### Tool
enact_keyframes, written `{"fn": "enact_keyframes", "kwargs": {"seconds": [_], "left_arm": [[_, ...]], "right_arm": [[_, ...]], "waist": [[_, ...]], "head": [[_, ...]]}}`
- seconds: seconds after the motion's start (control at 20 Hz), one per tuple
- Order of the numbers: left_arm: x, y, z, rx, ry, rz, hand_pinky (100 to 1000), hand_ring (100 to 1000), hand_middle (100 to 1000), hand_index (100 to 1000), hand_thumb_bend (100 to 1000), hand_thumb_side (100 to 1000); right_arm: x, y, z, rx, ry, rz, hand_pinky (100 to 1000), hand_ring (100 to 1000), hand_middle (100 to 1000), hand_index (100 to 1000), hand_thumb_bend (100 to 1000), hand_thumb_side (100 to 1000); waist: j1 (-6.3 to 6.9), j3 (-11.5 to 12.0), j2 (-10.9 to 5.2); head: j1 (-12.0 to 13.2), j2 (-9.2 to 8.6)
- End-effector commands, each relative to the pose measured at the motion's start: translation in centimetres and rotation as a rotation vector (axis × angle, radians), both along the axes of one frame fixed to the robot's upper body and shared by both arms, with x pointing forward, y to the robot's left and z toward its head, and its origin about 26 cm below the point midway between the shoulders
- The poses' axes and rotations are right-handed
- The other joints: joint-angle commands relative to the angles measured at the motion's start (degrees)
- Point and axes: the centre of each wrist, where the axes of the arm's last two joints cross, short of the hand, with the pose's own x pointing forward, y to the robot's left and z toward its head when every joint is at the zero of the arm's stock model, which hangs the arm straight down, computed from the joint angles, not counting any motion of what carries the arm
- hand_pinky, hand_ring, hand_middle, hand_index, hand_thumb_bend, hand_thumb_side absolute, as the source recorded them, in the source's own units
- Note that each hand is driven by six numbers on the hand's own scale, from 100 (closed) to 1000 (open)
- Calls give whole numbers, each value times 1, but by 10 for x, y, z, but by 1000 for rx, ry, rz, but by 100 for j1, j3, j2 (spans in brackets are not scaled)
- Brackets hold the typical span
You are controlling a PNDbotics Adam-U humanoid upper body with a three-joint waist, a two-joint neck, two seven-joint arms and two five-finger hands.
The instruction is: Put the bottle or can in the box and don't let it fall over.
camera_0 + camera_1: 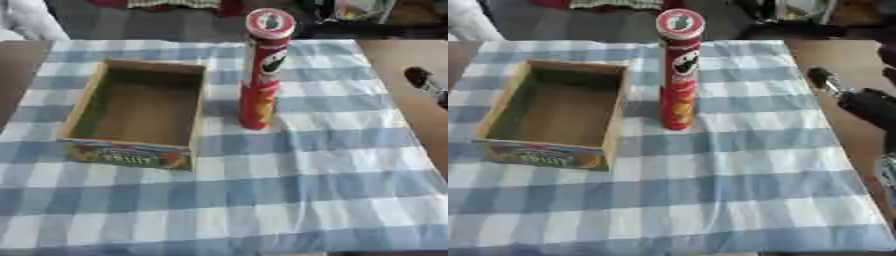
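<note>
Can [262, 75]: tall red tube with a pale lid, upright on the cloth, just right of the box and apart from it; nothing touches it.
Box [80, 102]: open cardboard tray with a printed front panel, left of centre, nothing inside.
Cloth [306, 185]: blue-and-white check, spread over most of the table.
Table [846, 140]: brown top, bare along the right edge.
Right hand [866, 105]: black, entering at the right edge over the bare table, well apart from the can; one finger [824, 80] points toward the far side; the fingers are spread.
Left hand: no view shows it.
</note>
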Motion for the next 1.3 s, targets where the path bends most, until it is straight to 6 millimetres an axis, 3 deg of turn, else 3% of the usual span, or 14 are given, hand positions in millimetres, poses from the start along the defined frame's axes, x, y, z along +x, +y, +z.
{"fn": "enact_keyframes", "kwargs": {"seconds": [0.05,1.3], "left_arm": [[0,2,9,28,-21,-2,1000,885,869,797,440,579],[1,0,8,26,-13,-17,1000,886,870,797,436,581]], "right_arm": [[-1,1,14,-41,-30,39,820,1000,920,852,835,233],[26,26,19,36,52,377,840,1000,948,883,904,292]], "waist": [[9,5,-55],[10,64,1]], "head": [[-24,-76],[-121,-126]]}}
